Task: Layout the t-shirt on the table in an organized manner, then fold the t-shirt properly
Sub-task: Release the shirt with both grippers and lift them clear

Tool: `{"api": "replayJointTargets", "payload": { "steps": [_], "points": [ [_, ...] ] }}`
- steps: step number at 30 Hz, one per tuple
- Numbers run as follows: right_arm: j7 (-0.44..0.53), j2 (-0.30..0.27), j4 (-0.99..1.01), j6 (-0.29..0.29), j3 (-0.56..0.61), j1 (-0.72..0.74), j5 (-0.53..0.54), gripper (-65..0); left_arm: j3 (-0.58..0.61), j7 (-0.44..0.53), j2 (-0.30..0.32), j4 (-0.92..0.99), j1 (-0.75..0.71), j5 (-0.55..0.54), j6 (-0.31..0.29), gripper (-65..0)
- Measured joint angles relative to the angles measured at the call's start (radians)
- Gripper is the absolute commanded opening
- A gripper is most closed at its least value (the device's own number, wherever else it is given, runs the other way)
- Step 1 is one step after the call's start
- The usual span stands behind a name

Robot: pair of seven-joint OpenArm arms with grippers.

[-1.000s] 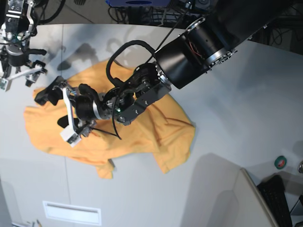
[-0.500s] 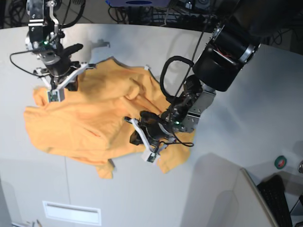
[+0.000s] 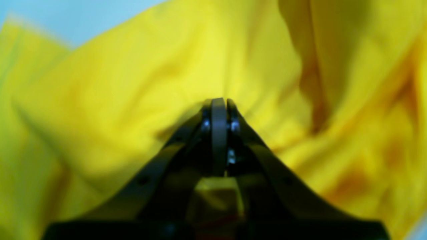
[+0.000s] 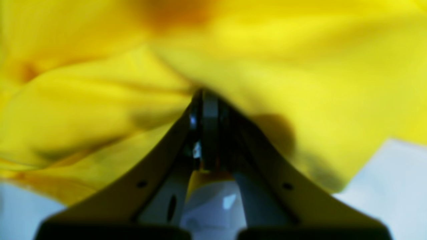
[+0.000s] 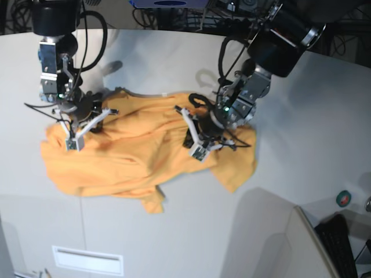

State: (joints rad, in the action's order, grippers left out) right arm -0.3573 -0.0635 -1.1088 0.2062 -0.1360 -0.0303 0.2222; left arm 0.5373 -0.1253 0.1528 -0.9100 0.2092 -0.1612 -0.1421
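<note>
The shirt point(image 5: 133, 153) lay crumpled on the table point(image 5: 301, 145), spread from near the left edge toward the middle, closer to the far edge than the near one. It was bunched in folds rather than flat, with one corner hanging toward the near edge and another lobe pointing to the right. No print showed on the side that faced up.

The right pincer point(image 5: 75, 124) sat on the shirt's left part, close to the far-left corner of the cloth. In the right wrist view its jaws point(image 4: 205, 100) stood clenched together with orange fabric gathered right at the tips, so it gripped the shirt point(image 4: 300, 66); a strip of pale table point(image 4: 393, 180) showed below the cloth.

The left pincer point(image 5: 200, 136) was down on the middle-right part of the shirt, its arm reaching in from the far-right side of the table. In the left wrist view the jaws point(image 3: 218, 106) were likewise pressed closed, with cloth point(image 3: 116, 100) pinched and rucked up around their tips. That view was blurred, and a bit of table point(image 3: 66, 16) showed at its upper left.

A small green roll point(image 5: 344, 198) lay near the right edge, well apart from the shirt.
</note>
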Motion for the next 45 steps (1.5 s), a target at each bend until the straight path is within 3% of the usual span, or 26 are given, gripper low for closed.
{"api": "replayJointTargets", "payload": {
  "steps": [4, 7, 9, 13, 16, 19, 22, 24, 25, 29, 31, 34, 35, 38, 40, 42, 44, 45],
  "points": [
    [0.013, -0.051, 0.147, 0.021, -0.015, 0.121, 0.019, -65.0, -0.003, -0.214, 0.06, -0.246, -0.118, 0.026, 0.016, -65.0],
    [-0.018, -0.077, 0.23, -0.006, -0.015, 0.214, -0.013, -65.0, 0.004, -0.286, 0.058, -0.367, -0.192, 0.019, 0.006, -65.0],
    [-0.036, -0.092, 0.27, -0.016, -0.015, 0.264, -0.021, -65.0, -0.009, -0.294, 0.045, -0.417, -0.219, 0.022, 0.004, -65.0],
    [-0.092, -0.124, 0.303, -0.042, -0.013, 0.331, -0.053, -65.0, -0.093, -0.324, -0.056, -0.445, -0.237, 0.032, 0.012, -65.0],
    [-0.108, -0.153, 0.233, -0.042, -0.018, 0.319, -0.052, -65.0, -0.193, -0.352, -0.102, -0.462, -0.238, 0.024, -0.001, -65.0],
    [-0.139, -0.178, 0.044, -0.05, -0.039, 0.234, -0.055, -65.0, -0.315, -0.383, -0.074, -0.506, -0.242, 0.03, 0.011, -65.0],
    [-0.146, -0.143, -0.169, -0.035, -0.138, 0.095, -0.042, -65.0, -0.429, -0.384, -0.025, -0.552, -0.274, 0.026, 0.014, -65.0],
    [-0.195, -0.089, -0.272, -0.049, -0.229, 0.017, -0.051, -65.0, -0.527, -0.382, -0.013, -0.566, -0.31, -0.008, 0.011, -65.0],
    [-0.198, -0.064, -0.315, -0.047, -0.265, -0.024, -0.05, -58.8, -0.581, -0.385, -0.011, -0.566, -0.327, -0.033, 0.011, -65.0],
    [-0.212, 0.0, -0.355, -0.04, -0.348, -0.073, -0.05, -22.5, -0.766, -0.388, 0.036, -0.552, -0.37, -0.154, 0.01, -65.0],
    [-0.202, 0.009, -0.306, -0.025, -0.352, -0.061, -0.045, -18.6, -0.816, -0.383, 0.084, -0.543, -0.387, -0.238, 0.017, -65.0],
    [-0.186, 0.014, -0.169, 0.098, -0.367, -0.012, -0.046, -23.1, -0.846, -0.381, 0.126, -0.539, -0.415, -0.375, 0.014, -65.0],
    [-0.173, 0.015, -0.121, 0.116, -0.379, 0.007, -0.046, -24.0, -0.846, -0.381, 0.133, -0.539, -0.426, -0.417, 0.013, -63.0],
    [-0.161, 0.01, -0.025, 0.127, -0.409, 0.06, -0.049, -25.2, -0.84, -0.385, 0.151, -0.54, -0.448, -0.515, 0.012, -41.1],
    [-0.158, 0.003, -0.01, 0.128, -0.406, 0.071, -0.048, -25.4, -0.836, -0.384, 0.163, -0.538, -0.447, -0.524, 0.012, -28.6],
    [-0.154, 0.01, -0.011, 0.128, -0.402, 0.068, -0.05, -27.8, -0.835, -0.381, 0.157, -0.538, -0.443, -0.526, 0.012, -20.7],
    [-0.146, 0.008, -0.016, 0.128, -0.364, 0.06, -0.049, -39.0, -0.832, -0.381, 0.148, -0.538, -0.443, -0.525, 0.011, -17.4],
    [-0.161, 0.009, -0.026, 0.128, -0.35, 0.057, -0.05, -48.5, -0.833, -0.381, 0.142, -0.538, -0.444, -0.525, 0.011, -17.1]
  ]
}}
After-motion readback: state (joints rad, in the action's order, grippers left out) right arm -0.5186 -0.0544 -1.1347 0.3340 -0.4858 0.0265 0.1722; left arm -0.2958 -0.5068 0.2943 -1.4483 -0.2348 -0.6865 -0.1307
